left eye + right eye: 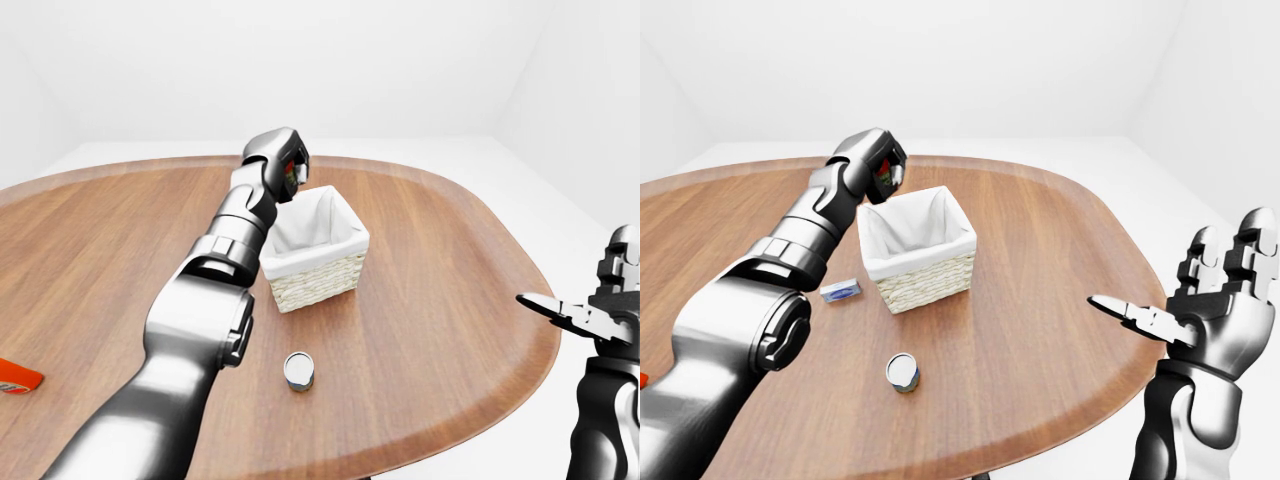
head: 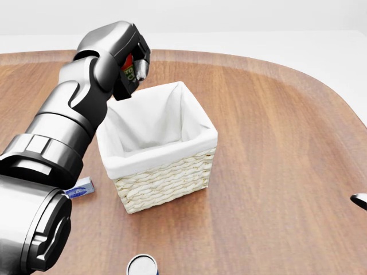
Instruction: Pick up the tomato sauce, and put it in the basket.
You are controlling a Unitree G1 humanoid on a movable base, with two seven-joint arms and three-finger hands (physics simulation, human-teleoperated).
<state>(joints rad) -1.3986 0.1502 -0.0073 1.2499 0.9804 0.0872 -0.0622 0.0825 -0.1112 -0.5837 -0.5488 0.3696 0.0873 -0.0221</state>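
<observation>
The tomato sauce [image 2: 127, 62], a small red item with a green label, shows only partly between the fingers of my left hand [image 2: 132, 70], which is shut on it. That hand hangs in the air just above the upper-left corner of the wicker basket [image 2: 163, 179], which has a white cloth lining and looks empty inside. My left arm stretches from the bottom left of the head view up to that corner. My right hand [image 1: 1200, 300] is open, fingers spread, off the table's right edge.
A small can with a blue-and-white top [image 2: 141, 266] stands below the basket. A small blue packet [image 2: 80, 188] lies left of the basket. An orange-red item [image 1: 15, 377] lies at the far left. The brown table [image 2: 275, 172] curves away at right.
</observation>
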